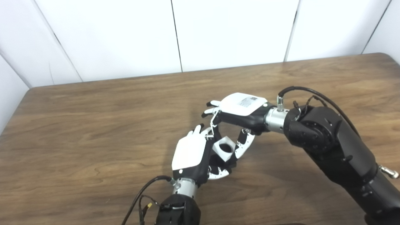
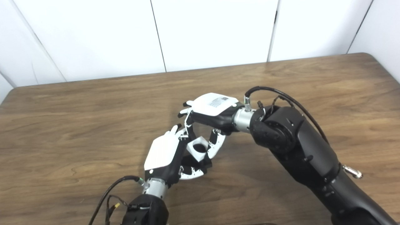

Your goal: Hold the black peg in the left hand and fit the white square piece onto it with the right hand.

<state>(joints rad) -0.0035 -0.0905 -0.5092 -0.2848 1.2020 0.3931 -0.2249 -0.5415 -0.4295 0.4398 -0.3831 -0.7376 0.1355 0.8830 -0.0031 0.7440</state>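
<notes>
My left hand (image 1: 190, 153) rises from the bottom edge with its fingers curled around something dark beneath the white square piece (image 1: 220, 152). I take this to be the black peg, which is mostly hidden. The piece has a round hole that looks dark inside. My right hand (image 1: 240, 109) reaches in from the right. Its fingers (image 1: 213, 124) and thumb pinch the piece from either side, directly over my left hand's grip. The piece also shows in the right eye view (image 2: 193, 151). Both hands hover above the wooden table (image 1: 93, 125).
The table's back edge meets a white panelled wall (image 1: 125, 37). My right forearm (image 1: 337, 147) crosses the right side of the table. Black cables hang by my left wrist (image 1: 147, 193).
</notes>
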